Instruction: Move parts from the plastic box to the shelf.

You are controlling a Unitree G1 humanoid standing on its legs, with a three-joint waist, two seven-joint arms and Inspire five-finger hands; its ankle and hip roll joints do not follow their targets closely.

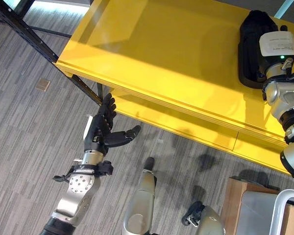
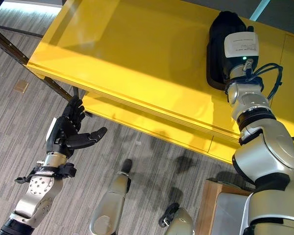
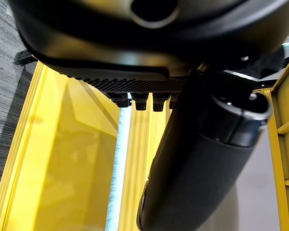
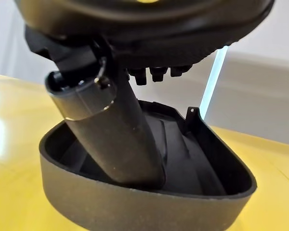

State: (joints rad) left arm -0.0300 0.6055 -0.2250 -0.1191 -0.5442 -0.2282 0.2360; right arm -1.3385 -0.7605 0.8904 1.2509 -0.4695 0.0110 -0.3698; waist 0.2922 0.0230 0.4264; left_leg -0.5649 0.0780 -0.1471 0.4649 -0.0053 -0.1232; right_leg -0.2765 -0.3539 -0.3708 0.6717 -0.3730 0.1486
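Note:
A black moulded plastic part (image 1: 245, 54) lies on the yellow shelf's top board (image 1: 161, 49), far right. In the right wrist view it shows as a hollow shell (image 4: 135, 202), open side up. My right hand (image 4: 111, 139) is over it, fingers straight and thumb reaching down into the hollow without pinching the wall. My left hand (image 1: 100, 129) hangs open above the floor, just in front of the shelf's front edge, with nothing in it. Its thumb (image 3: 197, 168) sticks out sideways.
A lower yellow board (image 1: 186, 122) runs under the top one. A black metal frame post (image 1: 24, 29) slants past the shelf's left end. A small brown tile (image 1: 42, 85) lies on the grey carpet. A brown box (image 1: 235, 205) stands at lower right, holding a pale grey item.

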